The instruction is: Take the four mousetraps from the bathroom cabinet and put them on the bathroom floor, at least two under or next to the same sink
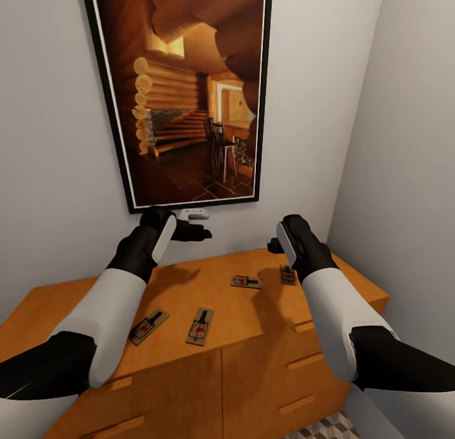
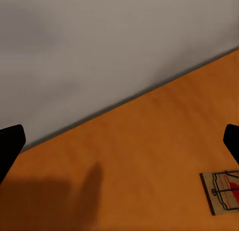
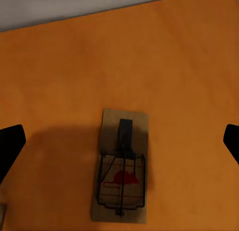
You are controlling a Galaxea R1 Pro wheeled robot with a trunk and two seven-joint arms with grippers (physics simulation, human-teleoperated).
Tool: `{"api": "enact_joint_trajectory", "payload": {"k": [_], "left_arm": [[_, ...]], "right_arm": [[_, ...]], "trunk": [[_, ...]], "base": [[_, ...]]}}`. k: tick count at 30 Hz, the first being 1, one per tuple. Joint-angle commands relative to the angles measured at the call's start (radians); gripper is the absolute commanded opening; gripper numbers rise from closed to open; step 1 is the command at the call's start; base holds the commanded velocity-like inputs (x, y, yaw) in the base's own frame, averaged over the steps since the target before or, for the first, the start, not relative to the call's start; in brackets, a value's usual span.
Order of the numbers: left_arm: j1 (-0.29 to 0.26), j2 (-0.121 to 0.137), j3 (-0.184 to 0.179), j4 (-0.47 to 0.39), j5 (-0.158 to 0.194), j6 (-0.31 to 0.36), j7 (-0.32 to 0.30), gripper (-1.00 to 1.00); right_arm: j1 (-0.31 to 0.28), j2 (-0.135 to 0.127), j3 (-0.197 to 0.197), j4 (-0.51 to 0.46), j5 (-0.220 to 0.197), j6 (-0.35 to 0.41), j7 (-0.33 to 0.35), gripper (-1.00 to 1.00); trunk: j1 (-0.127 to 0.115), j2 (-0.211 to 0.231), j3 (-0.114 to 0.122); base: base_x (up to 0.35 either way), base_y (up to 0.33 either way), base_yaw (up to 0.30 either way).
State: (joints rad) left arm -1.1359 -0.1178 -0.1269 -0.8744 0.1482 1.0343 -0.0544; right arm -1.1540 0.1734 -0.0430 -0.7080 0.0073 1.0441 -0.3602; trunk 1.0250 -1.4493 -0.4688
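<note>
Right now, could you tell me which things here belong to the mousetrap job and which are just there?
Job:
four mousetraps
cabinet they lie on
tiled floor
left gripper, open
right gripper, open above a trap

Just there:
framed picture
grey walls

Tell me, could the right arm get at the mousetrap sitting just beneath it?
Probably yes: the right gripper is open above the mousetrap, which lies flat on the cabinet top with nothing between.

Four mousetraps (image 1: pixel 149 326) (image 1: pixel 200 326) (image 1: pixel 246 281) (image 1: pixel 287 274) flat on cabinet (image 1: pixel 265 338) top — spread apart.
</note>
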Motion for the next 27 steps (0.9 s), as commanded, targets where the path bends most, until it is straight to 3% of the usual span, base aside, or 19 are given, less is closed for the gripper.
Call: {"api": "enact_joint_trajectory", "payload": {"k": [1,13,17,27], "left_arm": [[-0.001,-0.001,0.000,0.000,0.001,0.004,-0.001,1.00],[-0.001,-0.007,0.000,0.005,0.001,0.004,-0.001,1.00],[-0.001,-0.008,0.000,0.011,0.001,0.004,-0.001,1.00],[-0.001,-0.020,0.000,0.030,0.001,0.004,-0.001,1.00]], "right_arm": [[-0.001,0.001,-0.005,-0.001,0.000,0.003,-0.002,1.00],[-0.002,0.001,-0.014,0.038,-0.005,0.003,-0.001,1.00],[-0.016,-0.021,-0.034,0.081,-0.015,0.003,-0.001,1.00],[-0.070,-0.045,-0.074,0.195,-0.044,0.003,0.000,1.00]], "trunk": [[0.000,-0.001,-0.001],[0.000,-0.001,-0.001],[0.000,-0.001,-0.001],[0.000,-0.001,-0.001]], "base": [[0.003,0.000,0.000],[0.001,0.000,0.000],[0.000,0.000,0.000],[0.000,0.000,0.000]]}}
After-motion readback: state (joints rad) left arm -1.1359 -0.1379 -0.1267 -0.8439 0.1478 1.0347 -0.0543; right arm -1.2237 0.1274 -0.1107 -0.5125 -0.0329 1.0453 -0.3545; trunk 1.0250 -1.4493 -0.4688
